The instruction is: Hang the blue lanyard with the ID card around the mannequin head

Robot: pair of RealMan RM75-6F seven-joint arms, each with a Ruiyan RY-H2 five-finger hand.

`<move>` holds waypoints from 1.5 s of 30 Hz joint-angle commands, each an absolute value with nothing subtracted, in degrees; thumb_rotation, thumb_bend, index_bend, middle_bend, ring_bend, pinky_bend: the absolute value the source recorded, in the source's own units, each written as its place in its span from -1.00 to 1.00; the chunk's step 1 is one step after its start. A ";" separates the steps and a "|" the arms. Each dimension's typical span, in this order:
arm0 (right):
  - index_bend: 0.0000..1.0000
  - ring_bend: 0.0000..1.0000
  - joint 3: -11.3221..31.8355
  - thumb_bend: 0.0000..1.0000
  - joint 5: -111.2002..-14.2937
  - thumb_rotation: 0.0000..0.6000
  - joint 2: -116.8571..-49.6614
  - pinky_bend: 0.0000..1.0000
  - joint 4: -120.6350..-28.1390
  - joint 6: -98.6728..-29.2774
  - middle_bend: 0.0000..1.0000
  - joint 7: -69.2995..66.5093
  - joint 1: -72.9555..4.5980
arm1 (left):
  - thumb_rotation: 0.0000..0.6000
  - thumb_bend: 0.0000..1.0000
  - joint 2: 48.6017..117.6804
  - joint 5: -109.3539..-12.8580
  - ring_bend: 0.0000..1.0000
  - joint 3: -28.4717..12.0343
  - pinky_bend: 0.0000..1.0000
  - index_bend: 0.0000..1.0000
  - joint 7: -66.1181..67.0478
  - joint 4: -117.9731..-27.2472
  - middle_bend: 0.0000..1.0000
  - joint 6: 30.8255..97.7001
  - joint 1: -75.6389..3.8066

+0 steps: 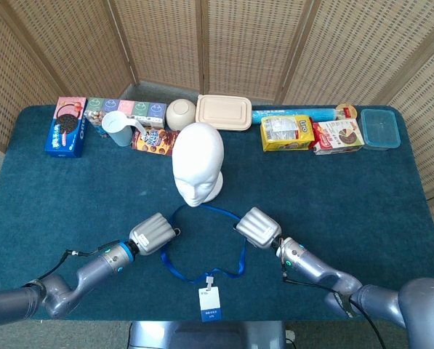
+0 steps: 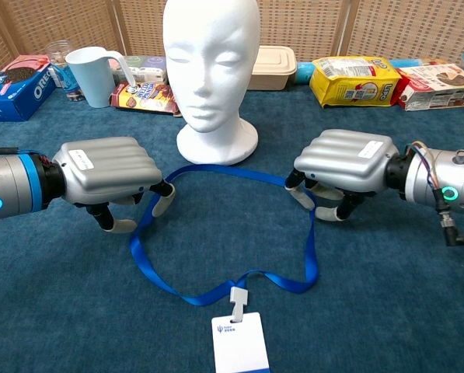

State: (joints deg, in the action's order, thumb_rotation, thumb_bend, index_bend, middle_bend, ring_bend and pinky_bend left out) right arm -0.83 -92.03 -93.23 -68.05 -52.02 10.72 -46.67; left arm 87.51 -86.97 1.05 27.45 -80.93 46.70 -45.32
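The white mannequin head [image 1: 198, 163] [image 2: 211, 70] stands upright mid-table, facing me. In front of it the blue lanyard [image 1: 240, 256] [image 2: 310, 256] lies in a wide loop on the cloth, and its ID card [image 1: 209, 303] [image 2: 239, 342] lies flat nearest me. My left hand [image 1: 153, 233] [image 2: 111, 167] is low over the loop's left side, fingers curled down around the strap. My right hand [image 1: 257, 227] [image 2: 347, 162] sits at the loop's right side and pinches the strap under its curled fingers [image 2: 303, 199]. Both palms hide the exact contact.
Along the back edge stand an Oreo box [image 1: 65, 127], a pale blue cup [image 2: 90, 75], a snack bag [image 1: 154, 139], a bowl [image 1: 180, 113], a beige lidded box [image 1: 224, 111], a yellow bag [image 2: 347, 81] and a blue tub [image 1: 380, 128]. A wicker screen closes off the rear.
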 commanded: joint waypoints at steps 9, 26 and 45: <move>0.46 1.00 -0.71 -0.05 -91.79 1.00 -93.43 1.00 -68.05 -51.91 0.69 10.62 -46.61 | 1.00 -0.33 88.67 -85.40 1.00 0.26 1.00 -0.07 28.43 -80.84 1.00 46.24 -46.05; 0.46 1.00 -0.58 -0.05 -91.31 1.00 -93.23 1.00 -68.40 -51.80 0.69 10.45 -46.37 | 0.88 -0.35 88.34 -83.35 1.00 0.51 1.00 -0.07 28.91 -81.67 1.00 44.91 -46.65; 0.46 1.00 -0.60 -0.05 -90.95 1.00 -92.97 1.00 -68.70 -52.01 0.69 9.19 -45.84 | 1.00 -0.33 90.61 -81.66 1.00 -0.14 1.00 -0.03 31.49 -80.10 1.00 46.16 -46.94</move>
